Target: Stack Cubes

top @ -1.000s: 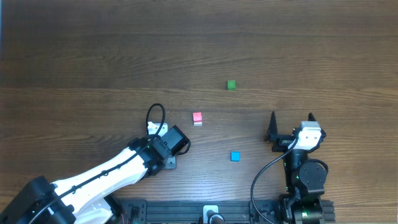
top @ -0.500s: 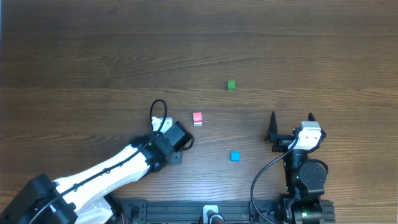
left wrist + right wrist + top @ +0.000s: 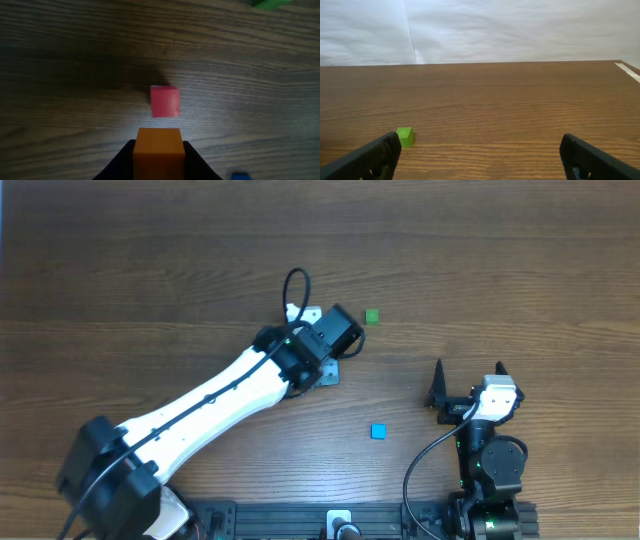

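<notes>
My left gripper point(image 3: 159, 162) is shut on an orange cube point(image 3: 159, 144), held above the table. A red cube point(image 3: 164, 101) rests on the wood just beyond the orange one, apart from it. In the top view the left gripper point(image 3: 335, 335) hangs over the table's middle and covers the red cube. A green cube point(image 3: 372, 317) lies just right of it, and its edge point(image 3: 270, 3) shows in the left wrist view. A blue cube point(image 3: 378, 431) sits nearer the front. My right gripper point(image 3: 468, 385) stands open at the right, empty, with the green cube point(image 3: 405, 136) a little ahead of it and to the left.
The wooden table point(image 3: 150, 260) stretches bare to the back and left. A white wall point(image 3: 520, 30) rises behind the table's far edge in the right wrist view. The left arm point(image 3: 220, 395) slants across the table from the front left.
The left arm has swung up and to the right, from the front left of the red cube to over it, hiding it in the top view. The right arm has kept still.
</notes>
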### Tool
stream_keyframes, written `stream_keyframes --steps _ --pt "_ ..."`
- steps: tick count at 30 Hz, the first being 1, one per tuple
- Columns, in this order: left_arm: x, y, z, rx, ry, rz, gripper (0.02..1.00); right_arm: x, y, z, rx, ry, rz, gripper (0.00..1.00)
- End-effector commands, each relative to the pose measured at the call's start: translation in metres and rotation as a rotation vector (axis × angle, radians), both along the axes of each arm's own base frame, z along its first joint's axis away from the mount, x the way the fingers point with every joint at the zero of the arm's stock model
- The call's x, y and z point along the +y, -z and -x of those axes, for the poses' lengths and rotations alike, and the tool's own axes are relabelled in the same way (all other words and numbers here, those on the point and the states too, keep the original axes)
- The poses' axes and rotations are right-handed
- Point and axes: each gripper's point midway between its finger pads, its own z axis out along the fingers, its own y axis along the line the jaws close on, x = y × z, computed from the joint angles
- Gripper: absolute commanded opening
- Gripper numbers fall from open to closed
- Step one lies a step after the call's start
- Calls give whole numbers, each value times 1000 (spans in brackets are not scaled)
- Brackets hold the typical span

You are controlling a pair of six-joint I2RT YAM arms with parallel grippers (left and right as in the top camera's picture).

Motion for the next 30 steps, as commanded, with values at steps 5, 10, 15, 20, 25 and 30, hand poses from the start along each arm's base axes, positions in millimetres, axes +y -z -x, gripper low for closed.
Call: stream_keyframes --steps 5,10,15,20,25,30 --pt "-11 21 -9 28 -1 0 84 -3 2 0 5 13 -3 991" --pt "-13 23 -12 22 -4 7 91 -3 2 0 5 13 -3 993" --pt "-9 27 -15 30 -17 -2 91 -3 2 0 5 13 -3 993" --pt "-10 31 -16 33 -17 -7 95 -3 2 0 5 13 -3 991" --pt "-11 35 -17 34 -17 -6 99 -3 2 0 5 13 -3 993" --pt "-12 37 -19 32 -18 -9 104 -3 2 0 5 13 -3 993"
